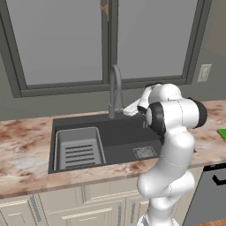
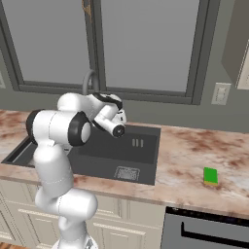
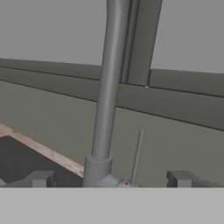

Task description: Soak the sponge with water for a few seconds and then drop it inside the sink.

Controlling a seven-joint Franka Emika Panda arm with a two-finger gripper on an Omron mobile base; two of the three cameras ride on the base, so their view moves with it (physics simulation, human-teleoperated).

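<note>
The green sponge (image 2: pixel 210 175) lies flat on the marble counter, well to the right of the sink (image 2: pixel 144 154); its edge also shows at the far right (image 1: pixel 222 133). The dark grey sink (image 1: pixel 123 136) sits under the tall gooseneck faucet (image 1: pixel 115 88). My gripper (image 3: pixel 111 180) is open at the faucet's base, its fingertips (image 3: pixel 41 178) wide apart on either side of the faucet (image 3: pixel 107 96). A thin handle lever (image 3: pixel 137 155) stands just right of the spout's stem. Nothing is between the fingers except the faucet base ahead. Water is out of view.
A lighter grey slotted rack (image 1: pixel 79 148) fills the sink's left half, and a square drain grate (image 1: pixel 145 152) lies at the front right. The window wall stands close behind the faucet. A wall outlet (image 2: pixel 220 93) and a dark appliance front (image 2: pixel 204 233) are at the right.
</note>
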